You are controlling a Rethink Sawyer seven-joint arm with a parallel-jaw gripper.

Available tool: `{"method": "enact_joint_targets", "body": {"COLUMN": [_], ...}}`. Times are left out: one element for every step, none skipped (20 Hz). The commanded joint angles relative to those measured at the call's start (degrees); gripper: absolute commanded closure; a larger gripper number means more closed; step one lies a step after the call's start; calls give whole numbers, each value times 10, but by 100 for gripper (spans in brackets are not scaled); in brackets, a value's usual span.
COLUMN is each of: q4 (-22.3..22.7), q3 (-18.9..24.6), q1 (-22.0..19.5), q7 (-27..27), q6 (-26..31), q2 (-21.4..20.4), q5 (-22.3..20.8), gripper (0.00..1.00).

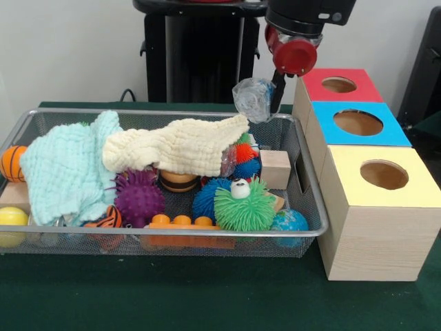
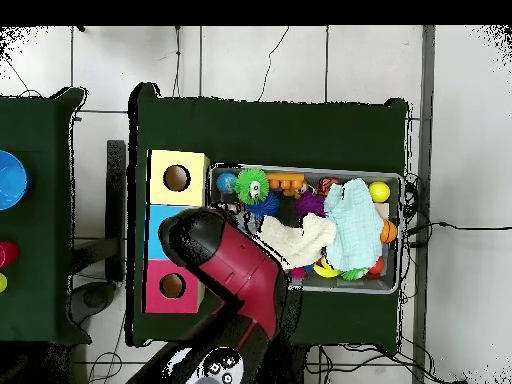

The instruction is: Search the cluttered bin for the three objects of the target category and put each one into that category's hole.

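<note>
Gripper [image 1: 275, 89] hangs above the far right corner of the bin [image 1: 313, 233], clenched on a piece of crumpled clear plastic lifted free of the rim. The hole [image 1: 357, 122] in the blue-topped box lies just right of it, unobstructed, between the red box [image 1: 337, 85] and yellow box [image 1: 383, 174]. Two cloths, cream [image 1: 176, 146] and mint [image 1: 69, 169], cover the bin's centre and left.
</note>
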Motion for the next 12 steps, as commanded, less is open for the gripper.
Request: {"method": "enact_joint_targets", "body": {"q4": [4,3,1,0,-3,-3,-4,-4,-6,-7,-9,-11], "q3": [56,56,55,54,51,52,52,53,53,52,50,49], "q1": [2,3,5,7,10,13,16,18,22,26,30,34], "q7": [198,202,208,214,223,230,237,245,254,263,273,283], "q6": [46,48,52,57,65,69,72,74,76,79,82,85], "q2": [14,13,12,10,9,6,5,3,2,2,2,3], "q5": [19,18,17,15,13,13,15,16,17,17,17,18], "gripper": [100,100,100,100,100,100,100,100,100,100,100,100]}}
